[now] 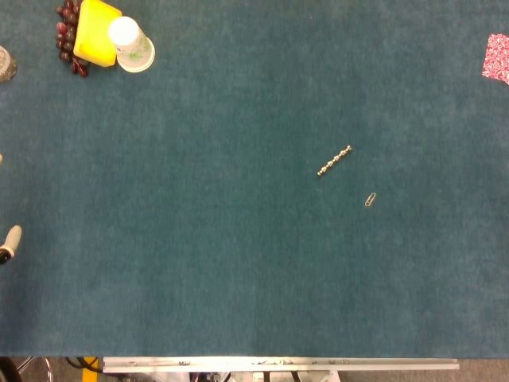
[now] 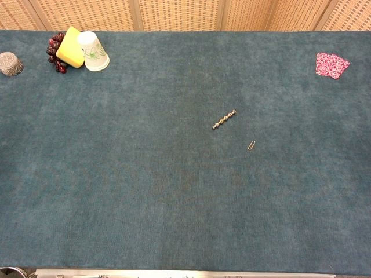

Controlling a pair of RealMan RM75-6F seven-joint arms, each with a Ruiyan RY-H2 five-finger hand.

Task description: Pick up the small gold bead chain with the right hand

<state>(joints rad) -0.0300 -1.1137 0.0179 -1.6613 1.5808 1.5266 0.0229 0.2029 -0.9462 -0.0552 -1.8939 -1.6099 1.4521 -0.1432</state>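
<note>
Head view: gold bead chain (image 1: 334, 160) lies diagonal on felt-covered table (image 1: 199, 239).
Wire paperclip (image 1: 371, 200) nearby; left hand (image 1: 9, 243) barely visible, state unclear; right hand unseen.

The head view is looking almost straight down on the table (image 1: 238, 278), its near edge showing. The chest view is sitting lower, tilting forward to the far wall (image 2: 185, 14). Both are sharing the chain (image 1: 334, 161) and cup (image 2: 94, 51).

Shiny gold metal chain (image 1: 334, 160) and wire clip (image 1: 371, 200) lie on the worktop's (image 1: 238, 239) matt, felt-like cloth; far left, glossy grapes (image 1: 67, 36).
</note>
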